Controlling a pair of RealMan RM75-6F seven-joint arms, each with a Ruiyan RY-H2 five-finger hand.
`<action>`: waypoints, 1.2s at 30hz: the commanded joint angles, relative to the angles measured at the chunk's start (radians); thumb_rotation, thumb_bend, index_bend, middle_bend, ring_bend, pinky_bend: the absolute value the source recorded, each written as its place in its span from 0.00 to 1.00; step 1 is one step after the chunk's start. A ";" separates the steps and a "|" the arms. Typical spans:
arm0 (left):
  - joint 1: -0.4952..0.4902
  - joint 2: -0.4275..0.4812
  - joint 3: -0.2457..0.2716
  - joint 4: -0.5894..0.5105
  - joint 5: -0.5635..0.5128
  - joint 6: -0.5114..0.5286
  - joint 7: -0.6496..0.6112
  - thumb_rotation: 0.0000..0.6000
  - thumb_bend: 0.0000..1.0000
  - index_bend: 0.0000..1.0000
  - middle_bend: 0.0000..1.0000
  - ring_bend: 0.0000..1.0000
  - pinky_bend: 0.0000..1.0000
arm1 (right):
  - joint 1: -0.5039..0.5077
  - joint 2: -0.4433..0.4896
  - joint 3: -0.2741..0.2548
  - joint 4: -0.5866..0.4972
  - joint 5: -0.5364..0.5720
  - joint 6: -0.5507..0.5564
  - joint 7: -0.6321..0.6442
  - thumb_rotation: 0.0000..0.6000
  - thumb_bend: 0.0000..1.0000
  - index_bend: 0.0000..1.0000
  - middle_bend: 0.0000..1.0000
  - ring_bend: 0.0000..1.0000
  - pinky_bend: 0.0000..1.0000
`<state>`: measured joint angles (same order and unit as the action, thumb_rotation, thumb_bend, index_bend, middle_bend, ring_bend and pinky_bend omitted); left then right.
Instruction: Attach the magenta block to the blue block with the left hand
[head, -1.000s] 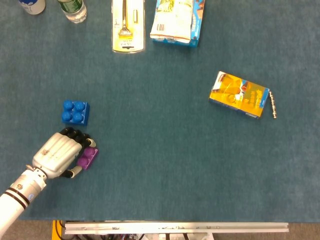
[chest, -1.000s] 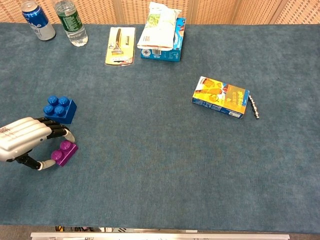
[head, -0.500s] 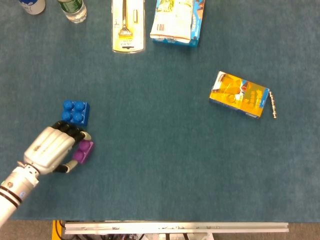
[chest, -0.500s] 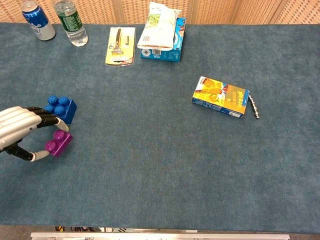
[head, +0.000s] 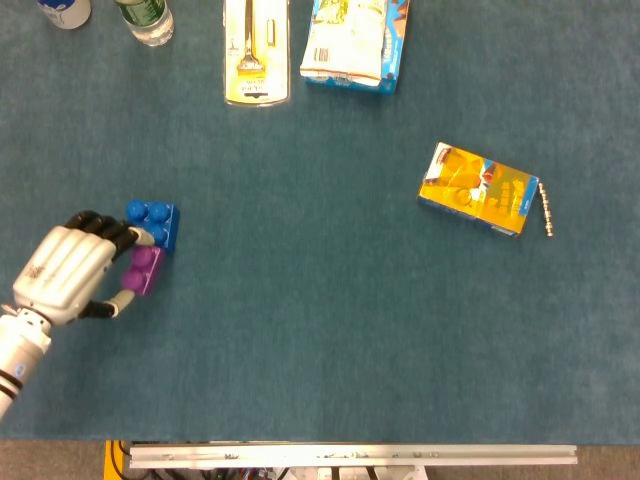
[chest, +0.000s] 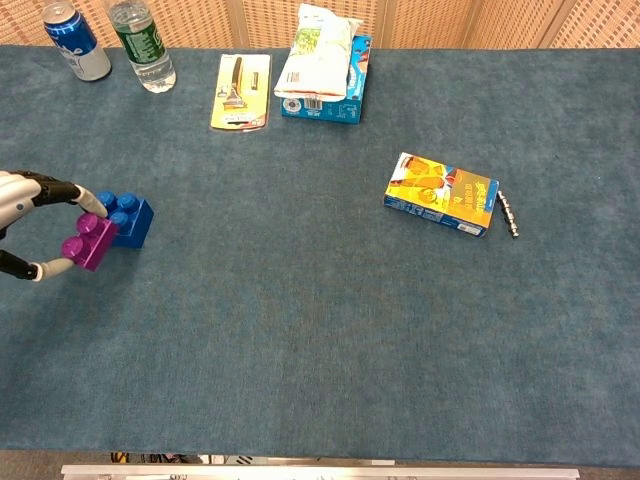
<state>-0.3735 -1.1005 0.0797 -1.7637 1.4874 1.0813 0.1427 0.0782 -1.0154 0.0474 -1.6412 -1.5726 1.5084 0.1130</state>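
Note:
The blue block (head: 157, 222) (chest: 126, 216) sits on the teal table at the left. My left hand (head: 68, 272) (chest: 25, 215) pinches the magenta block (head: 144, 270) (chest: 87, 241) between thumb and fingers. The magenta block is lifted and hangs just in front of the blue block, overlapping its near left corner in both views. I cannot tell whether the two blocks touch. My right hand shows in neither view.
A yellow box (head: 476, 189) with a small metal chain (head: 545, 209) lies at the right. At the back stand a can (chest: 76, 40), a green bottle (chest: 141, 44), a razor pack (chest: 240, 92) and a snack bag on a blue box (chest: 322, 64).
My left hand lifted the magenta block off the table and carried it back and left, up against the blue block's near corner.

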 joint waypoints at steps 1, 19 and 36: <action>-0.009 -0.003 -0.027 -0.022 -0.055 -0.015 0.021 1.00 0.30 0.32 0.30 0.24 0.18 | 0.000 0.000 -0.001 0.002 0.000 -0.001 0.003 1.00 0.28 0.50 0.51 0.44 0.47; -0.076 -0.053 -0.116 -0.035 -0.354 -0.076 0.182 1.00 0.30 0.32 0.29 0.24 0.18 | 0.002 -0.007 -0.002 0.039 0.015 -0.017 0.034 1.00 0.28 0.50 0.51 0.44 0.47; -0.124 -0.074 -0.138 -0.037 -0.538 -0.083 0.258 1.00 0.30 0.31 0.29 0.24 0.18 | -0.004 -0.006 -0.002 0.061 0.018 -0.010 0.061 1.00 0.28 0.51 0.51 0.44 0.47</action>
<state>-0.4930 -1.1713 -0.0561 -1.8051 0.9591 0.9996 0.3966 0.0739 -1.0214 0.0458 -1.5805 -1.5543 1.4982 0.1736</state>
